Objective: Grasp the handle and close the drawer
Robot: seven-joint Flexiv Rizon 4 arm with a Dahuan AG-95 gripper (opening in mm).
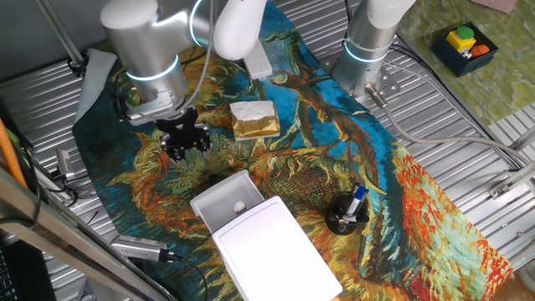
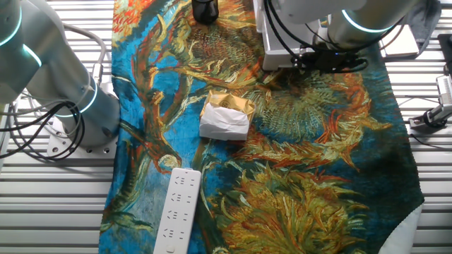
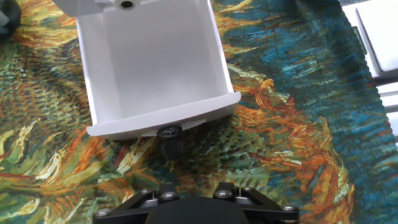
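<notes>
The white drawer [image 3: 155, 68] stands pulled out of its flat-topped white box [image 1: 276, 247] and is empty inside. Its handle [image 3: 169, 131] is a small dark knob in the middle of the front wall. In the hand view both black fingers of my gripper [image 3: 195, 198] show at the bottom edge, a short way back from the knob and in line with it. In one fixed view the gripper [image 1: 185, 144] hangs low over the cloth beyond the drawer [image 1: 224, 201], open and holding nothing. In the other fixed view the gripper [image 2: 330, 60] sits by the drawer's white edge [image 2: 267, 42].
A tan-and-white pack [image 1: 254, 119] lies on the patterned cloth right of the gripper. A black cup with pens [image 1: 347, 213] stands right of the box. A white power strip [image 2: 176, 212] lies at the cloth's edge. A second robot's base [image 1: 368, 50] stands at the back.
</notes>
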